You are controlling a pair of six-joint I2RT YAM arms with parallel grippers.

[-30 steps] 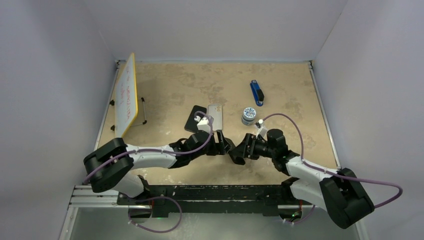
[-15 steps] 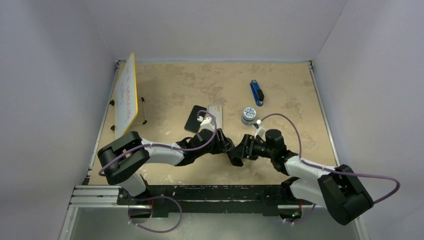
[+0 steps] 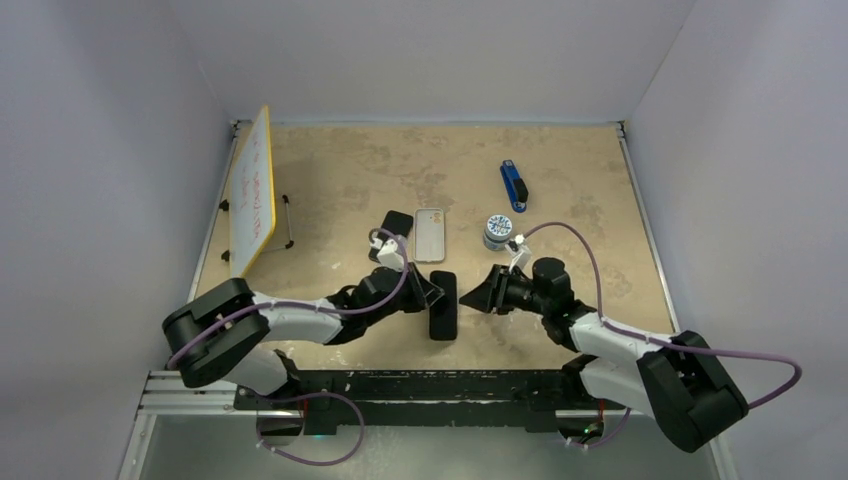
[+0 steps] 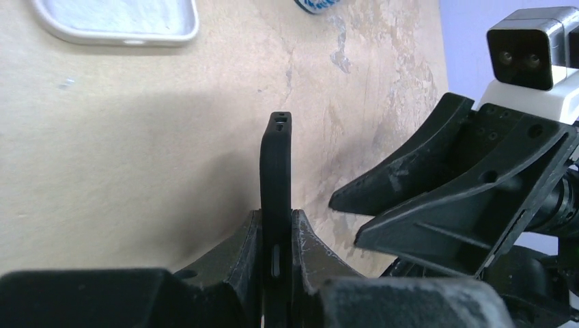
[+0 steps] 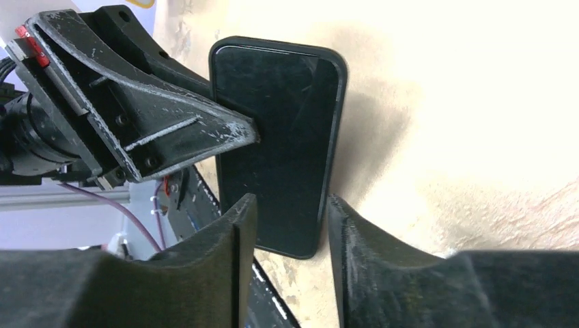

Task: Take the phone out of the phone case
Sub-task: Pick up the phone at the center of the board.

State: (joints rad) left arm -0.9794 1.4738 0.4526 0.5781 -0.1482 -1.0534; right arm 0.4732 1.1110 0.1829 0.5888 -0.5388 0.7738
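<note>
A black phone sits in its black phone case, screen turned toward my right wrist camera. My left gripper is shut on it. In the left wrist view the cased phone shows edge-on, pinched between the fingertips of that gripper. My right gripper hovers just right of the phone, open and apart from it. In the right wrist view that gripper holds nothing, and the phone's near end lies beyond the gap.
An empty white case and a flat black item lie behind the grippers. A small round jar and a blue stapler-like object are at the back right. A whiteboard stands along the left edge.
My left gripper has shut on the cased phone and pulled back to the left. My right gripper has let go and narrowed its jaws.
</note>
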